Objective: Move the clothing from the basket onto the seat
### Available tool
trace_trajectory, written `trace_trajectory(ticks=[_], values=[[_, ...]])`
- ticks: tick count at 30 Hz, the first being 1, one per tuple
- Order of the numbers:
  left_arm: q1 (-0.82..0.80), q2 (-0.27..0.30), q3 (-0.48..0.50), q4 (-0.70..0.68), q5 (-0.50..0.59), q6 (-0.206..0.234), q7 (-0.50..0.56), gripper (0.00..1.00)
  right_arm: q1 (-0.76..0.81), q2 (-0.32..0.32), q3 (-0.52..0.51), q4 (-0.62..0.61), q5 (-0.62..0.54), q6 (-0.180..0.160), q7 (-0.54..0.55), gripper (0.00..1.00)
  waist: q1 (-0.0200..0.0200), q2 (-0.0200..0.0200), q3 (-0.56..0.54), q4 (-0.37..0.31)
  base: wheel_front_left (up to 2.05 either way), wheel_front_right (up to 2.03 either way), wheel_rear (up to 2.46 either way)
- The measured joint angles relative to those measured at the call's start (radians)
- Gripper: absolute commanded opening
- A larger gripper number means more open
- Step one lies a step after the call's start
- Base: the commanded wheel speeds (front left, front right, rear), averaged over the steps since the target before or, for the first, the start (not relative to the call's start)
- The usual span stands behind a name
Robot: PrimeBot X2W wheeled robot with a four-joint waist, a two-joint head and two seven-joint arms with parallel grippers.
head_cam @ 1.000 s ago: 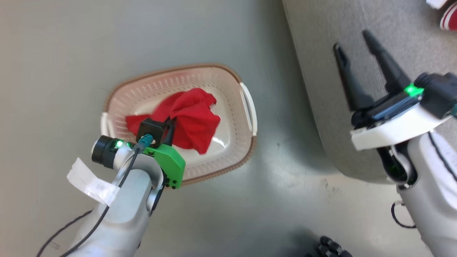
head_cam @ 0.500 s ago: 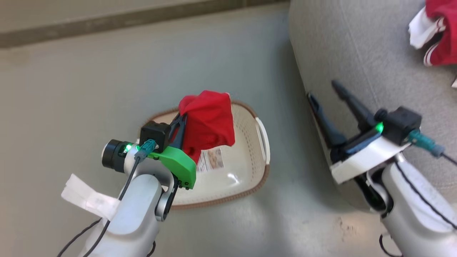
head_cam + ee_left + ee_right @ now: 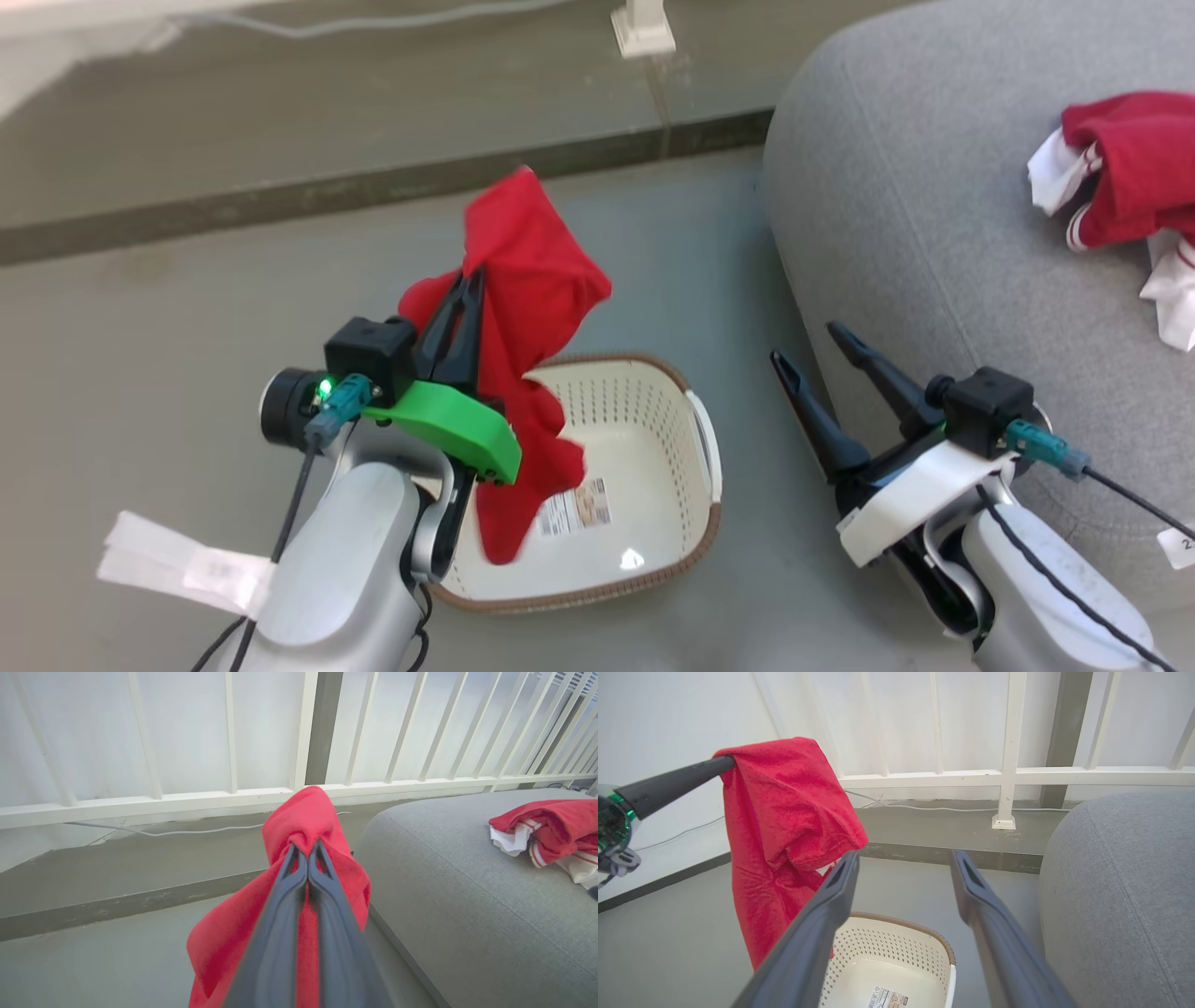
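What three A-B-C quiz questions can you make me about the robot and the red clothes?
1. Where is the red garment that the left gripper holds?
A. hanging in the air
B. lying flat on the floor
C. folded on the seat

2. What colour is the rim of the basket?
A. blue
B. brown
C. black

3. How is the right gripper?
A. shut on a sock
B. shut on a handle
C. open, holding nothing

Answers:
1 A, it dangles from the shut gripper.
2 B, a brown woven band tops the cream wall.
3 C, its jaws stand apart with nothing between them.
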Motion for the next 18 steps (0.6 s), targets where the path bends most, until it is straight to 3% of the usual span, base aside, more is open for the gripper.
trace_trajectory(ticks=[18], values=[[0.052, 0.000, 0.021, -0.299, -0.017, -0.016, 0.000, 0.00, 0.040, 0.033, 0.048, -0.010, 0.000, 0.000, 0.019, 1.00, 0.0000, 0.0000, -0.122, 0.007, 0.00, 0.00, 0.00]])
